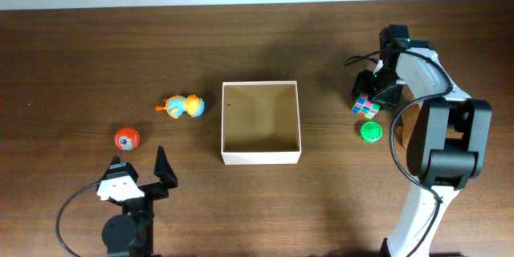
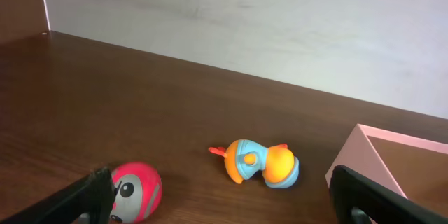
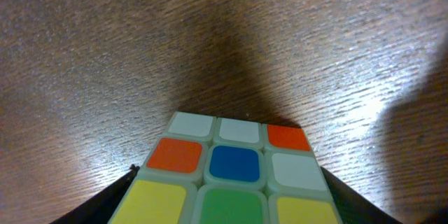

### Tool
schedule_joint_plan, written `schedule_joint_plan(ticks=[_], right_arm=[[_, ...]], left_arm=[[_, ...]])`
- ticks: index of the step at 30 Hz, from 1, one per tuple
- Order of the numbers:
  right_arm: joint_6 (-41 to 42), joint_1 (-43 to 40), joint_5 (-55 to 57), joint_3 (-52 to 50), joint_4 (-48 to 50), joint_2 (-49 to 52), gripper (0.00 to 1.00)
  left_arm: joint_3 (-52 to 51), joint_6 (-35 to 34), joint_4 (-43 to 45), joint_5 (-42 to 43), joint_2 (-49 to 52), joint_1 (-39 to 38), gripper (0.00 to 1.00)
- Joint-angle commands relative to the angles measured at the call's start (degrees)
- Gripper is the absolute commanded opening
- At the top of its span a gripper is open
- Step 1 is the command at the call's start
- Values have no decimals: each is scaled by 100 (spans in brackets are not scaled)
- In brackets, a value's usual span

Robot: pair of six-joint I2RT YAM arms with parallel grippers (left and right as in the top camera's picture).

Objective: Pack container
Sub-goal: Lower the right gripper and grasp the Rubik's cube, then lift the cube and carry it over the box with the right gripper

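The container [image 1: 261, 157], a square shallow box with white walls and a tan inside, stands empty at the table's middle; its corner shows in the left wrist view [image 2: 364, 150]. My right gripper [image 1: 376, 95] is down at a colour puzzle cube [image 1: 365, 106] right of the box. In the right wrist view its fingers [image 3: 227, 213] are on both sides of the cube [image 3: 234, 164]. My left gripper [image 1: 140, 173] is open and empty near the front left [image 2: 224, 210]. A red ball toy [image 1: 127, 138] [image 2: 136, 190] and an orange and blue toy [image 1: 183, 107] [image 2: 259, 162] lie ahead of it.
A green ball [image 1: 370, 132] lies just in front of the cube, beside the right arm. The table's far edge meets a pale wall [image 2: 280, 21].
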Motion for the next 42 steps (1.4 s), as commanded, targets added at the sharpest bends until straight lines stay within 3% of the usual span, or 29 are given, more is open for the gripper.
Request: schedule_joint_plan(ticks=[1,11,23,42], right_arm=[[26,-31,-4,63,20,42,61],[2,-31,37,63,22,42,53],[-149,-31,35,219,-166,-61,52],[-990,516,-249,2651,-2015,-111,53]], left_arm=[[-31,76,-4,83,-55,24,99],[-31,76,-4,83,-55,24,99],[-31,76,-4,83,-55,24,99],[-31,76,-4,83,-55,24,99]])
